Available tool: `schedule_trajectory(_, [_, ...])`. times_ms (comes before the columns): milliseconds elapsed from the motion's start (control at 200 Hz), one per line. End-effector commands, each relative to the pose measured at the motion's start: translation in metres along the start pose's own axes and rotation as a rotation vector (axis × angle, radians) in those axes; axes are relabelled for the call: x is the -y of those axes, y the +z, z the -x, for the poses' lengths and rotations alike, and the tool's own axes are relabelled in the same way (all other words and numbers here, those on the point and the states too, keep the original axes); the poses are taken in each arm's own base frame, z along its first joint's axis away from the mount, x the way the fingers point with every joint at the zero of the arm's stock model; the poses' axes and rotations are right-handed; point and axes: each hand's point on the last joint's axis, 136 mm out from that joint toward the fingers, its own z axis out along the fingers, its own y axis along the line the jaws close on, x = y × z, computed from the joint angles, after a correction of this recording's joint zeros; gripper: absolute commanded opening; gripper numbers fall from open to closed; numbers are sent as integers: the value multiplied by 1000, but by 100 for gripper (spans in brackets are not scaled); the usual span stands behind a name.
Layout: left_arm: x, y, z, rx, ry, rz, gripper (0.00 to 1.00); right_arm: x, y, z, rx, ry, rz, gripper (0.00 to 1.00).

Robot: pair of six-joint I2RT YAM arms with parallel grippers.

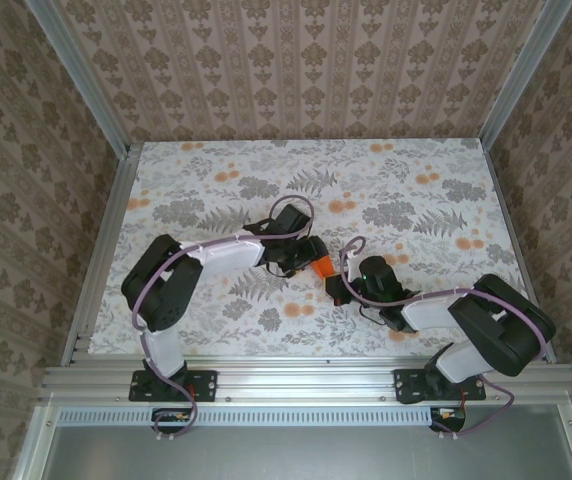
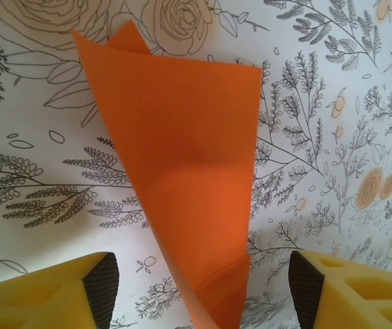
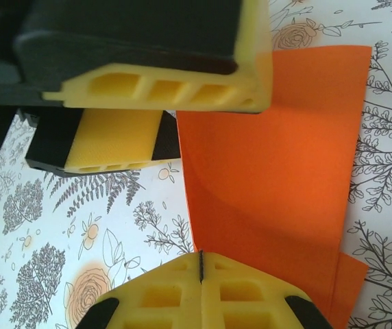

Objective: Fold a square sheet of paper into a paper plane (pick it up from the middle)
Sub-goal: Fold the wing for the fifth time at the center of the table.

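Note:
The square sheet of paper (image 2: 182, 151) is bright orange, folded and curled, and stands up off the table with a small flap at its far corner. My left gripper (image 2: 203, 295) is open, and its dark pads (image 2: 103, 288) stand on either side of the sheet's narrow lower end with a gap on each side. My right gripper (image 3: 201, 264) is shut, and the sheet's (image 3: 278, 157) left edge runs down into the seam between its yellow fingers. From above, the sheet (image 1: 319, 266) shows between the left gripper (image 1: 309, 258) and the right gripper (image 1: 338, 290) at mid-table.
A floral-print cloth (image 1: 216, 180) covers the table. Patterned walls and aluminium posts (image 1: 106, 110) close in three sides. The left gripper's yellow fingers (image 3: 155, 82) are close to the right gripper. Free room lies towards the far half of the table.

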Motion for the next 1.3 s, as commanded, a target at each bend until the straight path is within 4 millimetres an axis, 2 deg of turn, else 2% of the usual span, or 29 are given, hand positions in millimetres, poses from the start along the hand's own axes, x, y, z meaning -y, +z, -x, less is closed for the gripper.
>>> schedule_trajectory(0, [0,1,0,-28,-44,7,68,-4,-5,-4,-16,-72,14,1])
schedule_trajectory(45, [-1,3,0,-34,-51,8,66,-4,-5,-5,-22,-85,9,1])
schedule_trajectory(220, [-2,6,1,-50,-63,17,49,-3,-6,-7,-39,-118,-5,2])
schedule_trajectory(365, [-2,7,0,-59,-69,21,25,-3,-5,-10,-68,-150,-19,6])
schedule_trajectory(425, [-2,6,0,-61,-67,23,18,-1,-5,-14,-92,-167,-40,11])
schedule_trajectory(445, [-2,6,0,-61,-67,25,16,-5,-8,-7,-71,-178,-37,15])
schedule_trajectory(525, [-3,5,0,-64,-68,33,10,-2,-12,-6,-80,-201,-68,29])
schedule_trajectory(570, [-3,5,1,-65,-71,33,6,-1,-14,-6,-84,-214,-87,31])
schedule_trajectory(625, [-2,5,0,-68,-71,33,5,1,-18,-6,-97,-244,-120,32])
schedule_trajectory(780, [0,3,1,-73,-66,32,2,5,-26,-10,-146,-396,-244,43])
schedule_trajectory(915, [1,3,0,-80,-60,35,2,8,-27,-9,-165,-482,-324,49])
schedule_trajectory(1125, [1,4,0,-86,-63,38,1,4,-16,-2,-176,-556,-376,47])
schedule_trajectory(1275, [0,4,-1,-89,-60,41,1,-1,-10,6,-174,-596,-393,40])
schedule_trajectory(1295, [0,5,-1,-90,-60,41,2,3,-7,0,-200,-603,-399,38])
